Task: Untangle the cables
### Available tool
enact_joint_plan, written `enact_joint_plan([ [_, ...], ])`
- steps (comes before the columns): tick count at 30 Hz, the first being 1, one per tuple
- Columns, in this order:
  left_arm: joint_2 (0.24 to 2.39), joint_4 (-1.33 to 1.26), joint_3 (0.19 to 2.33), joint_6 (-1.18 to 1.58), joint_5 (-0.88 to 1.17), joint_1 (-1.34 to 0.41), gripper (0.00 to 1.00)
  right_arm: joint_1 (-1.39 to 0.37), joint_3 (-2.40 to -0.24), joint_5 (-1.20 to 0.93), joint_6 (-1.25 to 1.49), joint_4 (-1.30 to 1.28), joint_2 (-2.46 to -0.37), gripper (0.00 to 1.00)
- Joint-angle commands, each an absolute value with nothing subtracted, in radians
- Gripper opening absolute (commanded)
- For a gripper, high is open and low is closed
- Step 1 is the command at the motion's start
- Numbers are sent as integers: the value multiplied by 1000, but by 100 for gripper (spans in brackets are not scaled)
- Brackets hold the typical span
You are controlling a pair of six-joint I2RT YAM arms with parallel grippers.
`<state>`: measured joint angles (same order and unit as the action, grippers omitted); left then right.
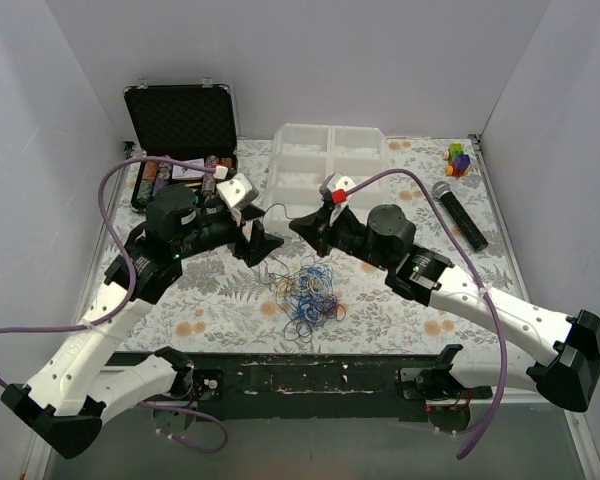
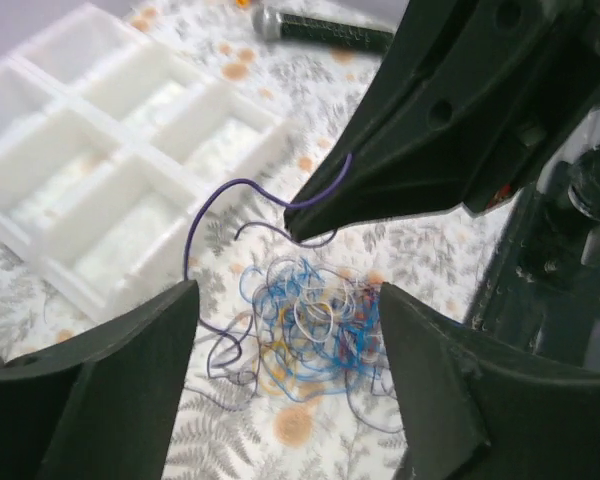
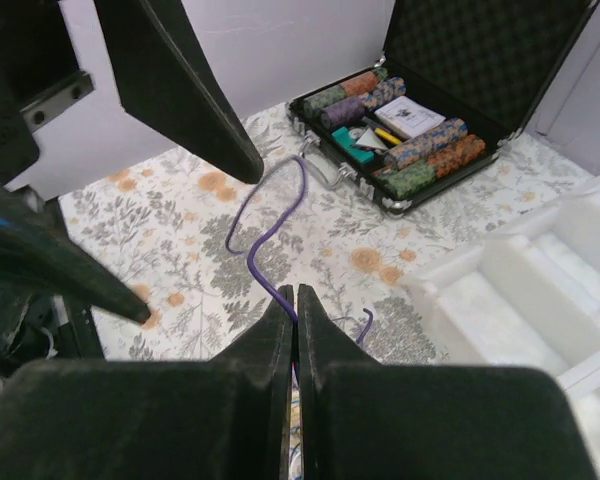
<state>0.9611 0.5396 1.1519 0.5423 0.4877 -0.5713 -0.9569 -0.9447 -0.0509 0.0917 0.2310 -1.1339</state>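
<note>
The cables (image 1: pixel 310 291) lie as a fist-sized tangle of blue, orange, white and dark loops on the flowered table cover; in the left wrist view the tangle (image 2: pixel 320 322) lies below and between my left fingers. My left gripper (image 2: pixel 288 292) is open and holds nothing; it hovers just left of the tangle (image 1: pixel 262 241). My right gripper (image 3: pixel 296 292) is shut on a thin purple cable (image 3: pixel 270 235) that arcs away from the tangle. From the left wrist view its closed tip (image 2: pixel 296 231) pinches that purple cable (image 2: pixel 194 228) above the heap.
A white compartment tray (image 1: pixel 330 158) stands behind the grippers. An open black case (image 1: pixel 180 150) with chips sits at the back left. A microphone (image 1: pixel 461 212) and a small coloured block toy (image 1: pixel 459 159) lie at the back right.
</note>
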Motion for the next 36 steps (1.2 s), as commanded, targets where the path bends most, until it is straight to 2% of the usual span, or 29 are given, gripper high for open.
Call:
enact_joint_plan([
  [1, 920, 388, 1233, 531, 335, -571, 93, -963, -1106, 50, 8, 264, -1192, 1],
  [2, 922, 381, 1271, 532, 310, -571, 98, -962, -1147, 69, 5, 258, -1219, 1],
  [7, 896, 315, 1351, 497, 172, -571, 98, -953, -1412, 139, -118, 223, -1353, 1],
  [12, 841, 313, 1342, 472, 100, -571, 98, -930, -1574, 187, -182, 245, -1449, 1],
  [24, 767, 371, 1310, 449, 69, -571, 98, -838, -1830, 239, -290, 360, -1614, 1],
  [31, 750, 380, 1293, 445, 64, -571, 98, -792, -2101, 265, -364, 328, -1750, 1],
  [36, 739, 385, 1289, 449, 57, -571, 98, -769, -2073, 323, -377, 307, -1798, 1],
])
